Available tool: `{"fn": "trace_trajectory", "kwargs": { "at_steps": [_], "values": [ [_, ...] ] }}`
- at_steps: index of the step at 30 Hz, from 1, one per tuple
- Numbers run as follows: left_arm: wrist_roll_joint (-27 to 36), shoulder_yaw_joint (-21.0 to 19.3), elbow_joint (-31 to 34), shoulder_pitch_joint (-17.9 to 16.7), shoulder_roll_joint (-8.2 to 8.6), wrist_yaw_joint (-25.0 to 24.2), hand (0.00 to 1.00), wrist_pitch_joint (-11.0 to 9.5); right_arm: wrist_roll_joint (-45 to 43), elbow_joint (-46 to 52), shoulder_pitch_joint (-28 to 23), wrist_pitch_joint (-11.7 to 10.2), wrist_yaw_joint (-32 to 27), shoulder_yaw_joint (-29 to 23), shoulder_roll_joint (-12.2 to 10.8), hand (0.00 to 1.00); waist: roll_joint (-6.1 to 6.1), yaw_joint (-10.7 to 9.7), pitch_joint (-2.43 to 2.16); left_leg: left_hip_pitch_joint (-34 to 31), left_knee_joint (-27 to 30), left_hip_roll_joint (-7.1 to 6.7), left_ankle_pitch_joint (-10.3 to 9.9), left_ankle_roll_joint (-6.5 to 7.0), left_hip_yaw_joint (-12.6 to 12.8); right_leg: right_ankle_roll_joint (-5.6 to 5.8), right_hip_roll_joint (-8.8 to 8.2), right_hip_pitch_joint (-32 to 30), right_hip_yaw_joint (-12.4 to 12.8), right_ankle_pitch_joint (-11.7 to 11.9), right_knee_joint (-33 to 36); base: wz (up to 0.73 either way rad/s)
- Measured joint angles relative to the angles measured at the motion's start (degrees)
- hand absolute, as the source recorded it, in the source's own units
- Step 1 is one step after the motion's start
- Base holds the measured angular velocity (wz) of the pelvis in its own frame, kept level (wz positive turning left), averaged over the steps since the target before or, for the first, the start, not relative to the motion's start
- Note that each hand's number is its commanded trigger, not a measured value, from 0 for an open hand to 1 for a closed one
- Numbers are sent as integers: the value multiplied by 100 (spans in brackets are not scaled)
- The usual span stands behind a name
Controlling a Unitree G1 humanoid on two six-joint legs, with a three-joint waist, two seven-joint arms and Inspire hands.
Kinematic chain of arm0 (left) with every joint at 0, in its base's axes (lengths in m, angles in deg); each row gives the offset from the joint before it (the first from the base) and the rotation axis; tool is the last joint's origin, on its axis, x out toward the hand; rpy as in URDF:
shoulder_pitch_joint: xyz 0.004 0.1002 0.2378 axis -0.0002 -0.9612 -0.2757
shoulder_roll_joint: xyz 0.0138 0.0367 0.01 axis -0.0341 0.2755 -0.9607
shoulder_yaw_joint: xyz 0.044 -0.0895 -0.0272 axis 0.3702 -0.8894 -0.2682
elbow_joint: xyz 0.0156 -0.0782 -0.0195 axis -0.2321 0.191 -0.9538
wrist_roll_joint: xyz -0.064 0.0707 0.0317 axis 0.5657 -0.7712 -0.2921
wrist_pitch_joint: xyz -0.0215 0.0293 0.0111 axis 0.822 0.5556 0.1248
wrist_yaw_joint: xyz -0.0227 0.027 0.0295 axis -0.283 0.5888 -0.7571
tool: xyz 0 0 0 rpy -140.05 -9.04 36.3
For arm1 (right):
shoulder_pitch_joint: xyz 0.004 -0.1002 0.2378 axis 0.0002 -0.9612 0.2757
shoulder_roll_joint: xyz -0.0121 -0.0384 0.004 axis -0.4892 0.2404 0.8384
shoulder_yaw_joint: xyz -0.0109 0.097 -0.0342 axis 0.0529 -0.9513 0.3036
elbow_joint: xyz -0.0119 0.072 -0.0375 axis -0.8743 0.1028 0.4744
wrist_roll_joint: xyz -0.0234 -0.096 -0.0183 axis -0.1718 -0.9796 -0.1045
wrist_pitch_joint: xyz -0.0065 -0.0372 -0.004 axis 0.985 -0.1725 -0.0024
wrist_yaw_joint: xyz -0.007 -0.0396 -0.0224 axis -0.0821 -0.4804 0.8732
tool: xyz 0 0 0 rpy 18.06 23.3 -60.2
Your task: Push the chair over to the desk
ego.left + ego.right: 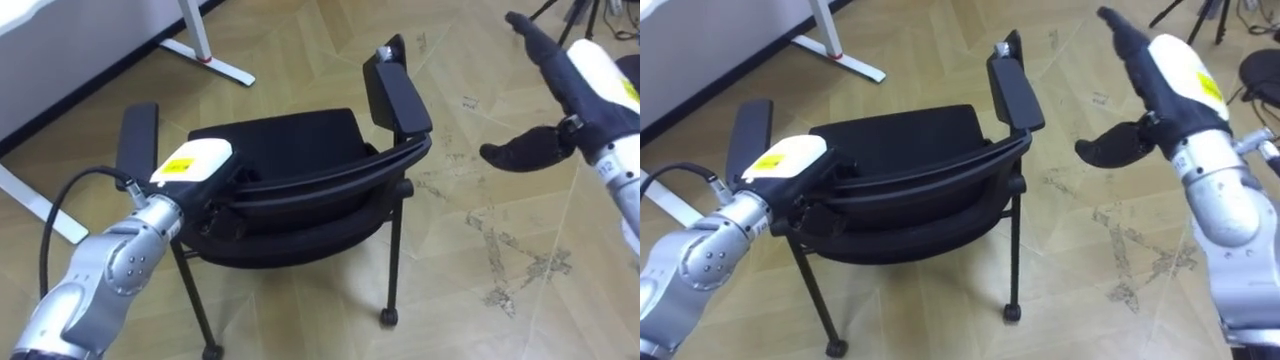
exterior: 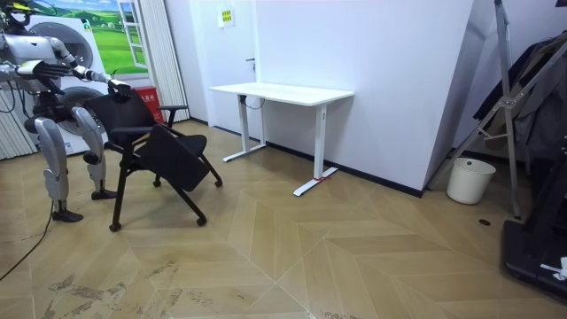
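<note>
A black chair (image 1: 290, 135) with two padded armrests stands on the wooden floor right in front of me, its curved backrest (image 1: 320, 185) nearest to me. My left hand (image 1: 190, 160) grips the backrest's top edge at its left end, next to the left armrest (image 1: 137, 140). My right hand (image 1: 590, 70) hangs in the air to the right of the chair, clear of the right armrest (image 1: 397, 95), with fingers straight and thumb spread. In the room view I stand behind the chair (image 2: 155, 142) at the room view's left.
A white desk (image 2: 283, 91) stands against the wall beyond the chair; its foot (image 1: 205, 50) shows at the upper left. A white bucket (image 2: 469, 180) and a dark stand are at the room view's right. Scuff marks (image 1: 500, 250) mark the floor at my right.
</note>
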Motion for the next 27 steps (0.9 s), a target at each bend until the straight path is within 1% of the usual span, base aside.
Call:
{"fn": "trace_trajectory", "kwargs": {
  "at_steps": [7,13,20,23,24,26,27],
  "values": [
    [9,0,-1,62,-16,-128,100,8,-483,15,19,-15,541,147,0,0,-53,3,3,-5,17,-3,0,0,-50,0,0,63,-39,0,0,3],
    [40,0,-9,98,-16,-202,100,50,-646,31,168,-9,901,149,0,0,-57,-5,4,-4,23,-3,0,0,-58,0,1,69,-50,0,1,0],
    [42,6,-11,112,-16,-232,100,41,-797,110,266,-12,1107,174,-1,0,-72,4,6,3,28,-5,0,0,-77,0,2,86,-82,0,0,0],
    [42,37,-34,146,-17,-227,100,31,-862,109,414,-13,1133,398,0,0,-76,14,9,10,23,-3,0,0,-77,-2,7,68,-89,1,-9,0],
    [42,68,-48,159,-18,-207,100,31,-874,108,498,-15,1132,547,-1,0,-76,19,9,13,22,-3,0,0,-82,-3,7,68,-100,2,-9,3],
    [43,155,-111,232,-19,-174,100,6,-872,109,571,-30,1122,744,-2,0,-78,86,10,16,23,-4,0,0,-100,-4,7,73,-133,3,-10,2],
    [43,244,-175,316,-18,-139,100,-28,-872,108,575,-57,1102,850,-5,0,-83,155,13,11,24,-4,0,0,-130,-5,7,75,-170,4,-10,7]
  ]
}}
